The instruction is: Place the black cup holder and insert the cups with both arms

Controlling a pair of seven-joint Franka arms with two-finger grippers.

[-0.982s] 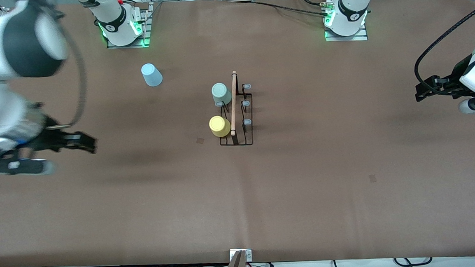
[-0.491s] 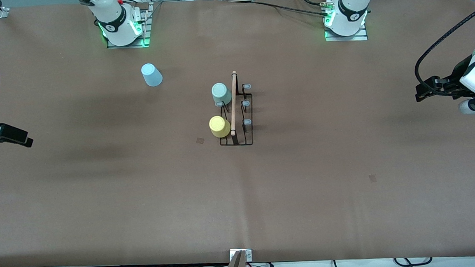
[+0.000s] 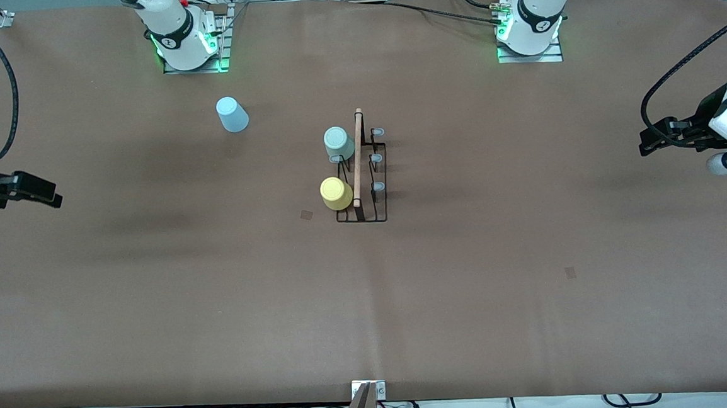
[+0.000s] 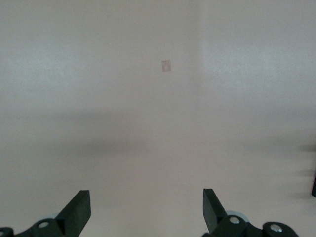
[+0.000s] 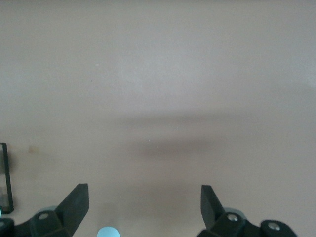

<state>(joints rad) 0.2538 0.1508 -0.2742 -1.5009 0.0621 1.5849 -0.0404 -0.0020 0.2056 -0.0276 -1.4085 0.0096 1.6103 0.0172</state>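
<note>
Brown table (image 3: 469,286), three cups (image 3: 232,114), one holder (image 3: 362,179)

No readable text, labels, brands, numbers or signs in any view

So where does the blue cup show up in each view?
Front view: the blue cup stands upside down on the table, toward the right arm's end, farther from the camera than the rack.
Left wrist view: not in it.
Right wrist view: at the bottom edge, between the fingers.
Shared landmark: the brown table, seen past the open left gripper and open right gripper.
</note>
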